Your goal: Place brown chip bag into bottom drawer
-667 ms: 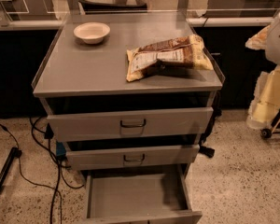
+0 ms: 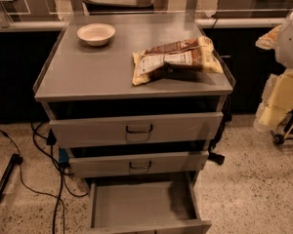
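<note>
Bag [image 2: 173, 60] flat on cabinet top [image 2: 88, 77]; gripper [image 2: 283, 35] at right edge, apart from bag, grip unclear; drawer [image 2: 141, 206] open.

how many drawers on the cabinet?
3, stacked in the grey cabinet: top drawer, middle drawer beneath it, bottom drawer pulled open near the floor, partly cut by the frame edge. None look hidden; gripper in view at right edge.

Tan, dark-brown chip bag [image 2: 176, 60], grey bottom drawer [image 2: 136, 204], cream bowl [image 2: 96, 34].
</note>
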Available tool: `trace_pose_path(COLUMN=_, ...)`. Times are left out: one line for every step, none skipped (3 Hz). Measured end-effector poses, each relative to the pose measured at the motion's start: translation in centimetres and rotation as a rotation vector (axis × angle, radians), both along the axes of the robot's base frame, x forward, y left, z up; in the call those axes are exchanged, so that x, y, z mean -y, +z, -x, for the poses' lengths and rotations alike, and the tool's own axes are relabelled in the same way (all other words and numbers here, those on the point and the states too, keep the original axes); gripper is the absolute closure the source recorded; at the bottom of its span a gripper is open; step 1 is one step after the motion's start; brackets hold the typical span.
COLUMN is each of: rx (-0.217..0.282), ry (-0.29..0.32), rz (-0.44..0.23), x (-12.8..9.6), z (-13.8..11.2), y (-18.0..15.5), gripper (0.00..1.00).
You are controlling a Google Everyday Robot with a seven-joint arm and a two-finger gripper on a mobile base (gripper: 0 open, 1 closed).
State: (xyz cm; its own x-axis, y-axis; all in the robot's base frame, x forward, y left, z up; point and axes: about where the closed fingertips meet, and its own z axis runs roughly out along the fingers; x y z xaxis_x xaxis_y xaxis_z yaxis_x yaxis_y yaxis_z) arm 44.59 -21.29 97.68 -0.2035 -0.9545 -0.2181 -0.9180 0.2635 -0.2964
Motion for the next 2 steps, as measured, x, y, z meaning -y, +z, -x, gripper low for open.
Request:
trace_pose_path(rx=0.065, ry=0.013, rz=-0.012, x=-0.9, z=-1.7, y=-0.3, gripper=0.0)
trace_pose_path(rx=0.158, ry=0.037, rz=-0.019, x=-1.9, z=-4.5, y=-1.0, gripper=0.0)
